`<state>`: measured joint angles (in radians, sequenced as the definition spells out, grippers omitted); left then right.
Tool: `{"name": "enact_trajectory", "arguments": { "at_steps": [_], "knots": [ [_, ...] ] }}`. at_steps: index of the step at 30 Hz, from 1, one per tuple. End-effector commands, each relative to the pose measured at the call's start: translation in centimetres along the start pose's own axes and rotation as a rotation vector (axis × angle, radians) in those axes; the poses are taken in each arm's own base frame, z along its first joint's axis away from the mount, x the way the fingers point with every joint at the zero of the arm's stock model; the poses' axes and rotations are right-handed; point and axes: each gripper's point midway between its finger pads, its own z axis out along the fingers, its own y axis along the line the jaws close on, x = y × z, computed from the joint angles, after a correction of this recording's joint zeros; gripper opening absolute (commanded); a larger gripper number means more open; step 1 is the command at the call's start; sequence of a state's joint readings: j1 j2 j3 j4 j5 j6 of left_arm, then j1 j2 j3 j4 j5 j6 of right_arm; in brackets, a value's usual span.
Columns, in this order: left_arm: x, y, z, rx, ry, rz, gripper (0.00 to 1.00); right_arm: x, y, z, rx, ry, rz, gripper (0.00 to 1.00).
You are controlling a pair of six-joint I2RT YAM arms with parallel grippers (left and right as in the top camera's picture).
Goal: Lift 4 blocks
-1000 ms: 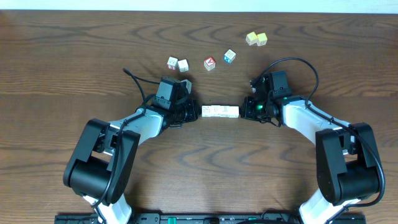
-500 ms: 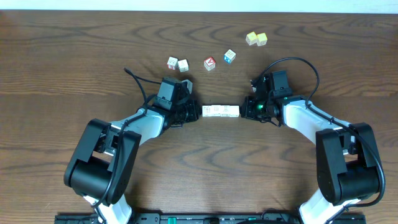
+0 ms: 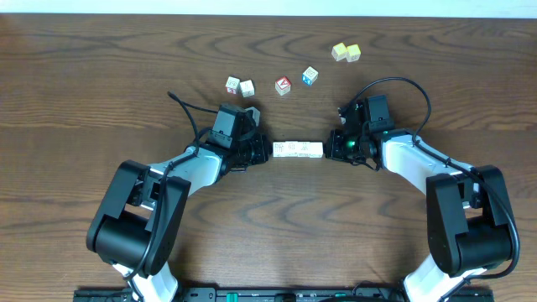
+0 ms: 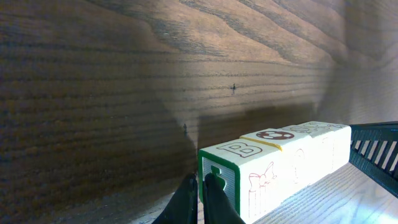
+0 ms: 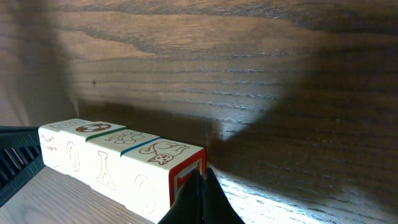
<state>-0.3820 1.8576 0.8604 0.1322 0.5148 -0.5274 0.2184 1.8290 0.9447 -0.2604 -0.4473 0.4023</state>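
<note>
Pressing in from both ends, I am pinching the row of four blocks (image 3: 298, 150) between my two tools. The blocks are lying end to end, touching one another, in a short left-to-right line near the middle of the tabletop (image 3: 84, 75). My left tool (image 3: 268, 151) is closed, its fingertips together with nothing between them. It is bearing against the left end face of the row, the one showing a green border in the left wrist view. My right tool (image 3: 328, 148) is likewise closed on nothing, and its tip is pushing on the right end face, which is showing a red border in the right wrist view. A shadow is falling on the wood behind the row, but I am not able to tell whether the blocks are resting on the tabletop or hanging just above it. On the far side, well apart from the row, other cubes are sitting. Two pale cubes (image 3: 247, 87) are touching each other to the left, a red-faced cube (image 3: 283, 85) and a blue-faced cube (image 3: 310, 76) are near the middle, and two yellowish cubes (image 3: 339, 52) are lying side by side at the far right.
</note>
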Motion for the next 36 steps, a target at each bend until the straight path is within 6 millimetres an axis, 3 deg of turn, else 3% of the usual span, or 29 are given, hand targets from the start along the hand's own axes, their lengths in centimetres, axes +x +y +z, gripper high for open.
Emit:
{"name": "enact_trajectory", "arguments": {
  "at_steps": [1, 23, 36],
  "knots": [
    [0.6, -1.5, 0.2, 0.052, 0.028, 0.016, 0.07, 0.7, 1.0, 0.3, -0.053, 0.030, 0.004, 0.01],
    [0.8, -3.5, -0.4, 0.085, 0.022, 0.076, 0.07, 0.9, 1.9, 0.4, -0.086, 0.038, -0.011, 0.01],
    [0.4, -4.1, -1.1, 0.096, 0.007, 0.085, 0.07, 0.7, 3.2, -1.0, -0.097, 0.016, -0.037, 0.01]
  ]
}}
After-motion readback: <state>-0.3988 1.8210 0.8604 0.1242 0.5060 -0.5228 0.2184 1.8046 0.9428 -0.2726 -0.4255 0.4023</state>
